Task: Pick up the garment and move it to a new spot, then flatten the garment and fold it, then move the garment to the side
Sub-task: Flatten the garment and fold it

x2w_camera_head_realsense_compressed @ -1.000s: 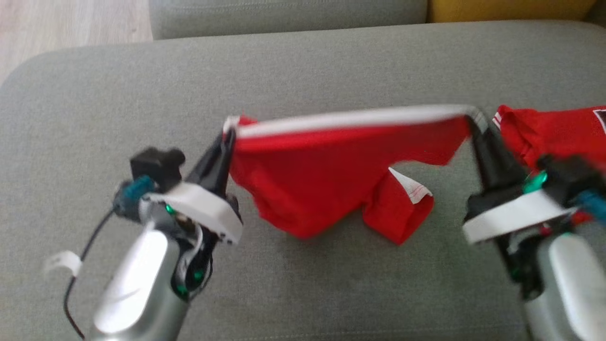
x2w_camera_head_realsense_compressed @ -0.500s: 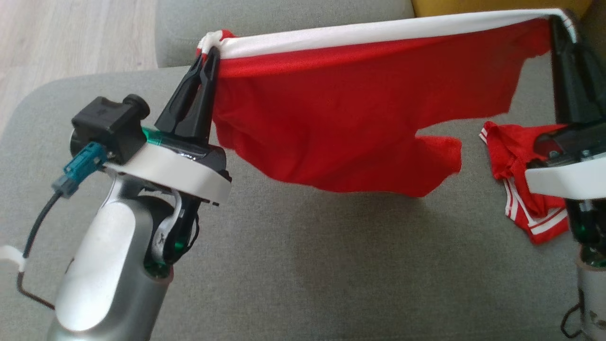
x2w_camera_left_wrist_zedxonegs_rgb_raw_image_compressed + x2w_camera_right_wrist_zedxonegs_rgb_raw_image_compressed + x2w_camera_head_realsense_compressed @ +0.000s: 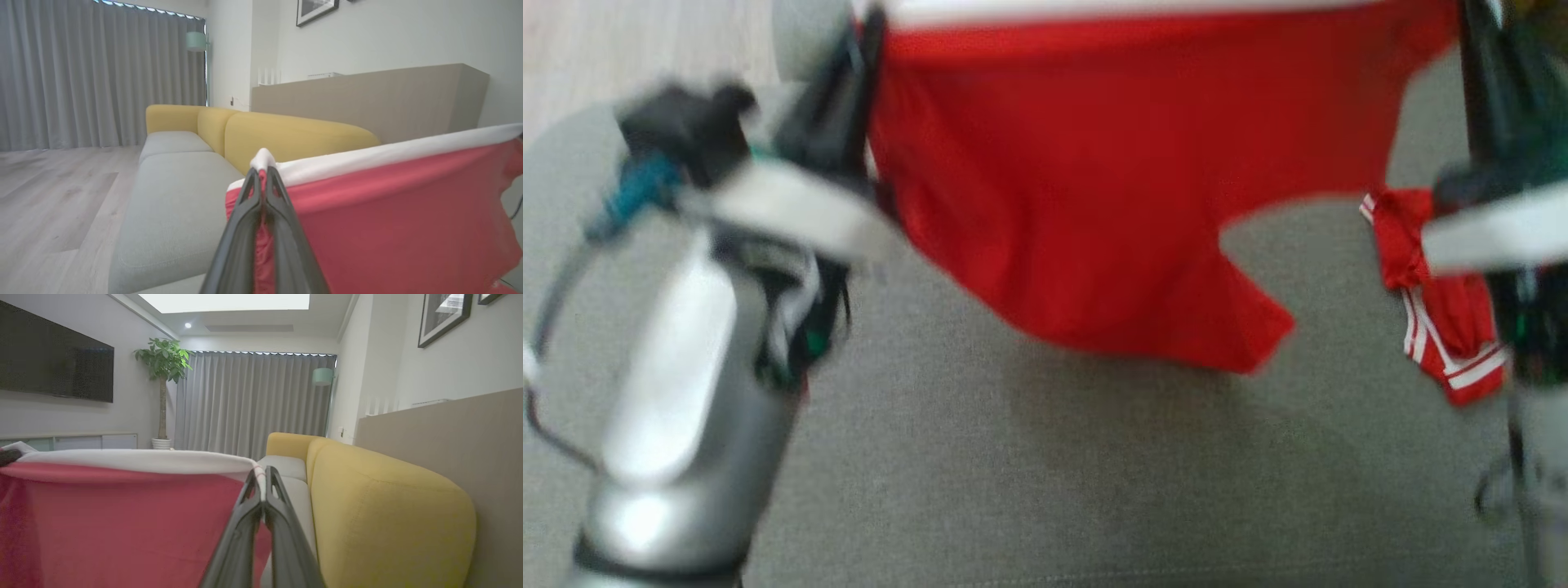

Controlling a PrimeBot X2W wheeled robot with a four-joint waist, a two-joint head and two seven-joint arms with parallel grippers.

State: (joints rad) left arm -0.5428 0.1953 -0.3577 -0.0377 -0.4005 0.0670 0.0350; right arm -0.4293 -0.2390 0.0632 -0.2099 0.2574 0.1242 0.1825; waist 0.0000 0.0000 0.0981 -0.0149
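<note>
The garment (image 3: 1094, 204) is a pair of red shorts with a white side stripe, stretched wide and hanging in the air above the grey sofa seat (image 3: 1045, 474). My left gripper (image 3: 872, 20) is shut on the stripe's waist end, its fingers pinching the white edge (image 3: 263, 163). My right gripper (image 3: 1474, 24) is shut on the stripe's leg-hem end (image 3: 261, 475). The red cloth (image 3: 388, 212) droops below the taut stripe (image 3: 122, 461), and its lowest corner hangs just above the cushion. The head view is blurred by motion.
A second red piece with white stripes (image 3: 1437, 327) lies crumpled on the seat beside my right arm. A yellow backrest (image 3: 388, 506) runs along the sofa's far side. Wood floor (image 3: 49, 196) lies beyond the sofa's left edge.
Both grippers have gone up and away from me with the garment stretched between them. It has lifted off the cushion and now hangs free.
</note>
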